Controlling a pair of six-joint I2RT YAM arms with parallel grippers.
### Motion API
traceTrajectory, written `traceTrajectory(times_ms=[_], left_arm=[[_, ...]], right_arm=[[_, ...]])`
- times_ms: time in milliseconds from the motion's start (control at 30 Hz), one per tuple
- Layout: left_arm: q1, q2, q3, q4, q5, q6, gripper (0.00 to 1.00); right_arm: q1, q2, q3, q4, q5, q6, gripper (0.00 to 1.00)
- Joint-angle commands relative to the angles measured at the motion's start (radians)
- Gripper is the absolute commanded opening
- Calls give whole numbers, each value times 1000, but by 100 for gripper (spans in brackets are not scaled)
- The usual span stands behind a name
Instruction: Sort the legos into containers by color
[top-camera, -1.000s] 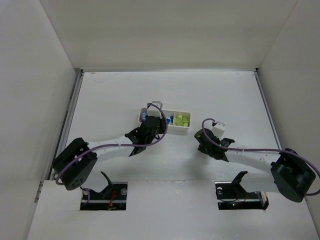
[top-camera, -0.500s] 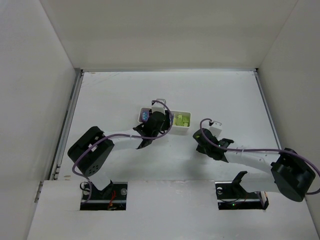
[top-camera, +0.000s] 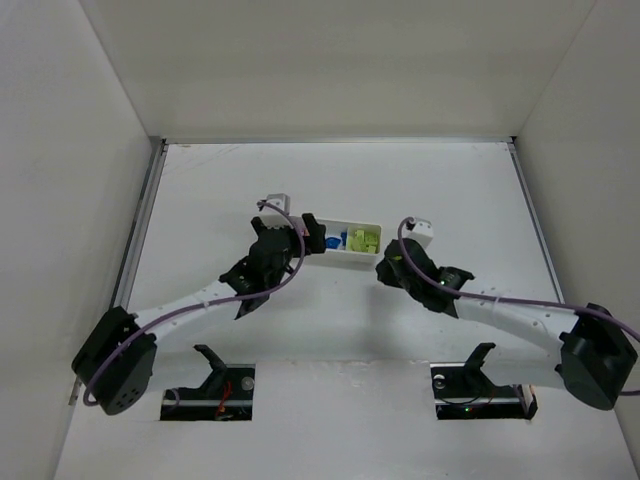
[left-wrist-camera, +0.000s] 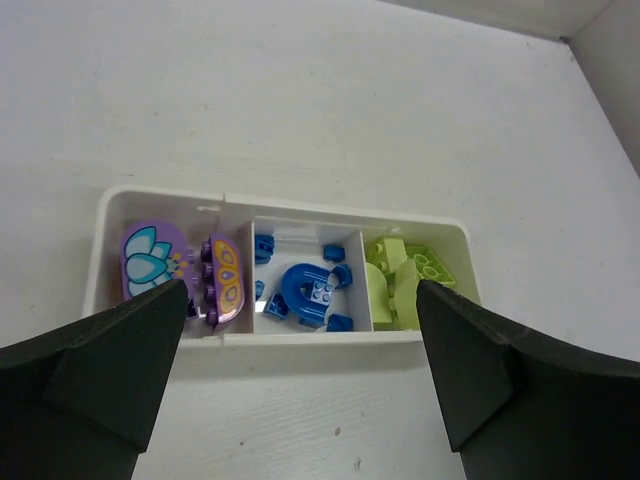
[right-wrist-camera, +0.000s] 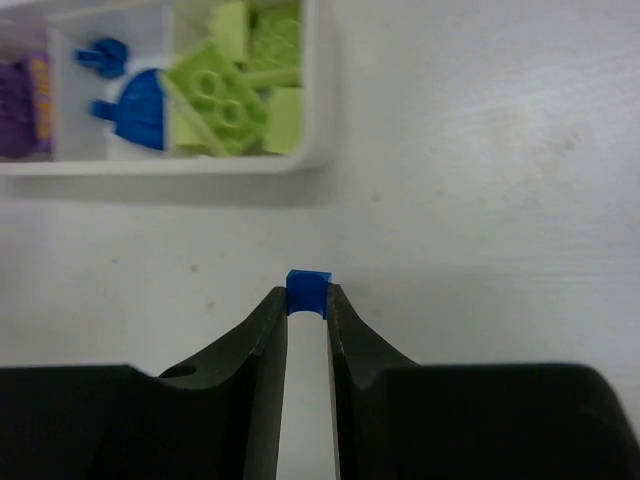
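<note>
A flat white table (top-camera: 450, 180) carries everything. From its near edge two black-and-white robot arms reach forward.

The left pincer (left-wrist-camera: 302, 300) hangs released, its two black fingers (left-wrist-camera: 120, 350) spread wide with nothing between them. Directly below and just ahead of it lies the low white rectangular plastic tray (left-wrist-camera: 97, 250), split by thin dividers into three compartments. The spread fingers sit near the tray's two ends.

The right pincer (right-wrist-camera: 307, 300) is clenched on a tiny blue plastic cube (right-wrist-camera: 308, 281), nipped at the very fingertips. The tray lies ahead of this pincer and off to its left, with a strip of bare table between the cube and the tray's near wall. The cube is held well off the table.

Under the left pincer's left finger, the end compartment holds a purple rounded brick with a pale lotus print (left-wrist-camera: 150, 258) and, touching it, a purple studded brick with orange markings (left-wrist-camera: 222, 283). Under the right finger, the far compartment holds a heap of yellow-green bricks (left-wrist-camera: 405, 285). The middle compartment, straight ahead of the left pincer, holds a blue arch-shaped brick (left-wrist-camera: 308, 292) with several tinier blue bits (left-wrist-camera: 334, 252) scattered around it.
</note>
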Motion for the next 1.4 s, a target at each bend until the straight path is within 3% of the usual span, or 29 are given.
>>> traceTrajectory(times_ms=[0, 400, 567, 667, 833, 967, 1233, 1367], left_arm=[[23, -84, -71, -37, -50, -52, 100], [158, -393, -278, -265, -79, -221, 100], [212, -455, -300, -362, -108, -238, 100], [237, -461, -306, -404, -108, -240, 100], [260, -464, -309, -442, -108, -243, 100], [273, -443, -297, -483, -108, -251, 100], [283, -388, -268, -511, -101, -274, 100], [284, -380, -256, -513, -102, -274, 100]], right_arm=[[12, 75, 124, 186, -77, -87, 19], [3, 464, 454, 280, -154, -142, 24], [-4, 508, 489, 292, -116, -142, 43], [-4, 466, 460, 306, -96, -156, 50], [-11, 359, 370, 320, -68, -170, 52], [-39, 204, 215, 365, -15, -191, 54], [-158, -110, -97, 447, 60, -199, 67], [-203, -160, -189, 485, 62, -185, 71]])
